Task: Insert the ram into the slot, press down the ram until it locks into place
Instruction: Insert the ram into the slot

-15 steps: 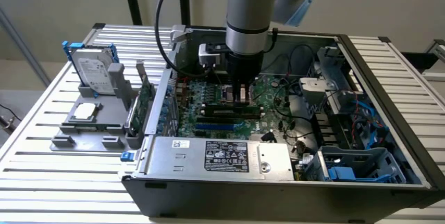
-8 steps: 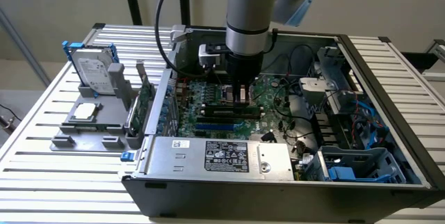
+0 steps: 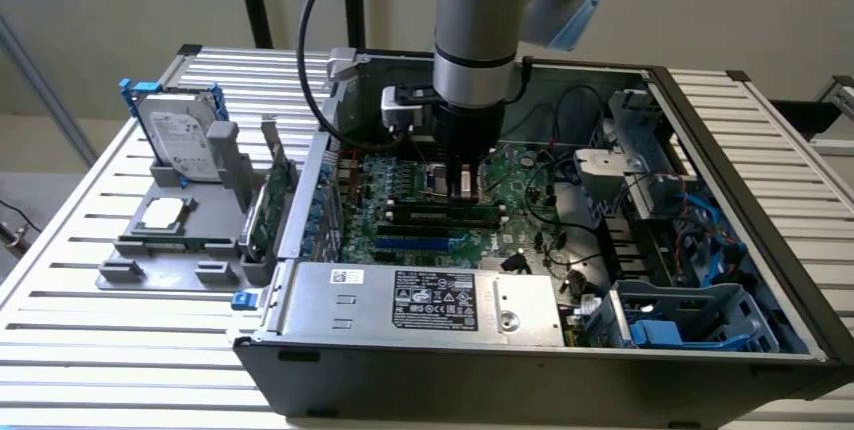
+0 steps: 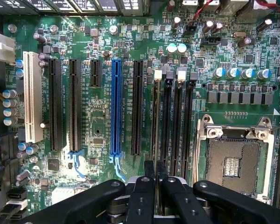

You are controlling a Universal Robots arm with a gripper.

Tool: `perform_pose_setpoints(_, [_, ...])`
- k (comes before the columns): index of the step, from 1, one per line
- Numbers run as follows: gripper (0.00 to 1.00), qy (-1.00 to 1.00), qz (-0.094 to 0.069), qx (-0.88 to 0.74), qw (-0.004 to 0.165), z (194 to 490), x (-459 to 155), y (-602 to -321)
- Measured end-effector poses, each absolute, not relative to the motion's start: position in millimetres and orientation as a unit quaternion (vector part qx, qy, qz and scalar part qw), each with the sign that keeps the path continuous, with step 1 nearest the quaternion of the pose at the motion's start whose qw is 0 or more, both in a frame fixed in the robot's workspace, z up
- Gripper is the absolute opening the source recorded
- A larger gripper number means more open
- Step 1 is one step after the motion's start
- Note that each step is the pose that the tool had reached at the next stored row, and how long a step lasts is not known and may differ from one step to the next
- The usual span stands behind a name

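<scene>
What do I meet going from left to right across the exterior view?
Hard drive on the grey holder → upright green card → motherboard with the pincer above it → blue plastic part.

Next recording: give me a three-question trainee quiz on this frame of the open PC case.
1. True or false: the blue slot stands between black slots.
2. The gripper hangs over: A the black memory slots; B the hard drive; C the power supply.
3. Short answer: does the CPU socket hold a processor?
Key: 1 true; 2 A; 3 no, its contact field is bare.
</scene>
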State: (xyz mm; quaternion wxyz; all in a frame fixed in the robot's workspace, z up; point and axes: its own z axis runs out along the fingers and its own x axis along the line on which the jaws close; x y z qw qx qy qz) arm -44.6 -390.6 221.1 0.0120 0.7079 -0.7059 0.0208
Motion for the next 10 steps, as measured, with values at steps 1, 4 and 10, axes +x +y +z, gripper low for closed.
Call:
perform_pose_setpoints(1, [0.15,-0.706,0.021,0.708,0.012,221.0,-44.7,-390.6])
perform_pose_setpoints(4, [0.21,-0.706,0.021,0.708,0.011,225.5,-44.3,-390.6])
perform_pose_setpoints(10, [0.21,-0.706,0.021,0.708,0.011,243.4,-44.3,-390.6])
